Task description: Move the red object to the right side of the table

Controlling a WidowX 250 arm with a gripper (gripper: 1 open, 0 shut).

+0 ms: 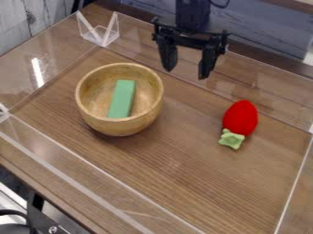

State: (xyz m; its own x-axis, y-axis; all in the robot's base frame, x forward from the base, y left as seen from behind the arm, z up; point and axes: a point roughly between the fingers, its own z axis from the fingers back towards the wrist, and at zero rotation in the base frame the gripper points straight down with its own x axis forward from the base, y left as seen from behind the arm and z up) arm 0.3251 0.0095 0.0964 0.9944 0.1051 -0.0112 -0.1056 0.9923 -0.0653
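The red object (241,117), a small strawberry toy with its green cap toward the front, lies on its side on the right part of the table (184,174). Nothing touches it. My gripper (188,58) hangs above the tabletop at the back, up and to the left of the strawberry, pointing down. Its black fingers (167,53) are spread wide and hold nothing.
A wooden bowl (120,99) with a green rectangular block (121,97) inside stands at the left centre. Low clear acrylic walls (287,215) edge the tabletop. A clear folded stand (98,29) sits at the back left corner.
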